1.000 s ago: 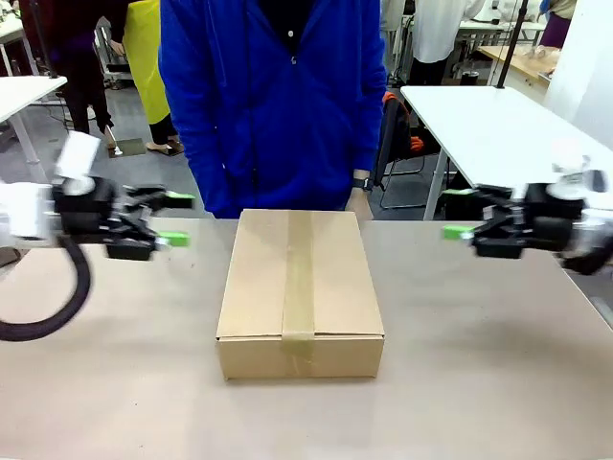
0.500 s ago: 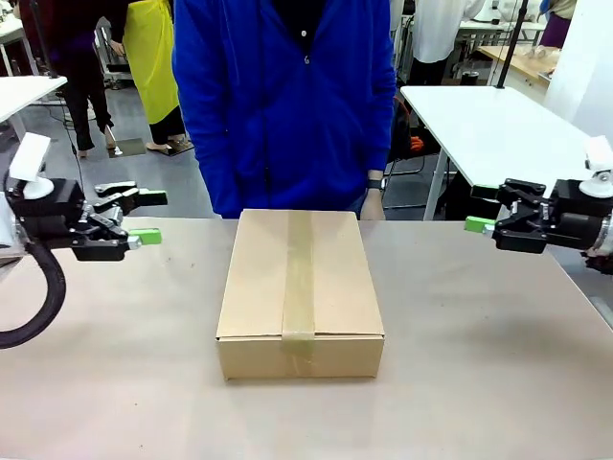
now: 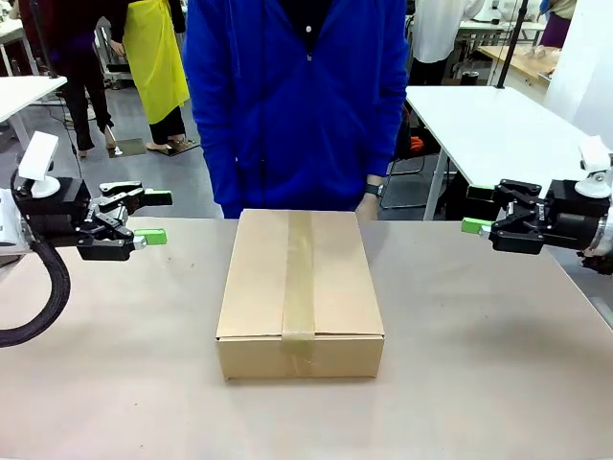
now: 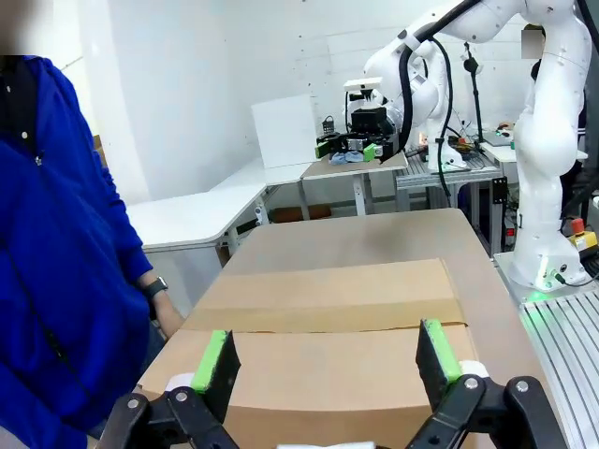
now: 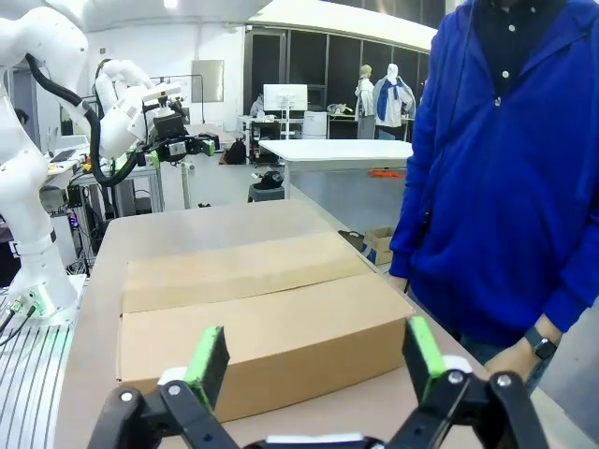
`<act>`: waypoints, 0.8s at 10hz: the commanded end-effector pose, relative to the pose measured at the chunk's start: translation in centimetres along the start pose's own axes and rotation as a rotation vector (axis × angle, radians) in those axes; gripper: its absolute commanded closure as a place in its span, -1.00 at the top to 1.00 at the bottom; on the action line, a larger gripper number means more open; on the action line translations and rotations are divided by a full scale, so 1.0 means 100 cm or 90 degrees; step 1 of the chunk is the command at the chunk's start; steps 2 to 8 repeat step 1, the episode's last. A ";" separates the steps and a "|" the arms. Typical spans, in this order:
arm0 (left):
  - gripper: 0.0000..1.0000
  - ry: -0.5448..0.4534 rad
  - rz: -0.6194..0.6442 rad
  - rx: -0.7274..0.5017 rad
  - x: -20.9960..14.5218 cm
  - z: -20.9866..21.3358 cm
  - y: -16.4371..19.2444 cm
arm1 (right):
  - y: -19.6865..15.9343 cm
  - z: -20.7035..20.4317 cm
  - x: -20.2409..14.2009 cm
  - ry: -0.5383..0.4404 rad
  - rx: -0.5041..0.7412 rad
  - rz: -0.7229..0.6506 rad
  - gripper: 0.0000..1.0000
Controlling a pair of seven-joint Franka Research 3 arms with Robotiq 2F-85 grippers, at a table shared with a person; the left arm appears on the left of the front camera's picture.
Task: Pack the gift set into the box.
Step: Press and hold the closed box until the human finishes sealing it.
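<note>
Now | box (image 3: 300, 287) taped, centred | left claw (image 3: 151, 217), right claw (image 3: 476, 214) flanking, apart

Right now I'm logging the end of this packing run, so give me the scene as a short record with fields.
box: brown carton, mid-table, flaps closed
seal: tape strip along the top seam and down the near face
gift set: cannot tell, nothing of it visible outside the carton
left end effector: open, empty, left of the box, apart from it
right end effector: open, empty, right of the box, apart from it
person: blue jacket, standing at the far edge

Right tool (image 5: 314, 358) gapes before the closed box (image 5: 253, 323).
</note>
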State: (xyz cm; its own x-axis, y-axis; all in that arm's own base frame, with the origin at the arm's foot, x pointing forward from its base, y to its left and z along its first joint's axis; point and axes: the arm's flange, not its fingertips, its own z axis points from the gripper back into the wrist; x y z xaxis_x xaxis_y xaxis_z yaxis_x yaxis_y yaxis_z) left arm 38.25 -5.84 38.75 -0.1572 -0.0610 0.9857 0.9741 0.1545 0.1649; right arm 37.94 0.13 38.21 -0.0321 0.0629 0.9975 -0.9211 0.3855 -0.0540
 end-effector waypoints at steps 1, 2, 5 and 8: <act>1.00 -0.007 0.001 0.011 0.004 0.001 0.001 | 0.001 0.001 0.004 -0.011 -0.002 -0.001 1.00; 1.00 -0.007 0.001 0.011 0.004 0.001 0.001 | 0.001 0.001 0.004 -0.011 -0.002 -0.001 1.00; 1.00 -0.007 0.001 0.011 0.004 0.001 0.001 | 0.001 0.001 0.004 -0.011 -0.002 -0.001 1.00; 1.00 -0.007 0.001 0.011 0.004 0.001 0.001 | 0.001 0.001 0.004 -0.011 -0.002 -0.001 1.00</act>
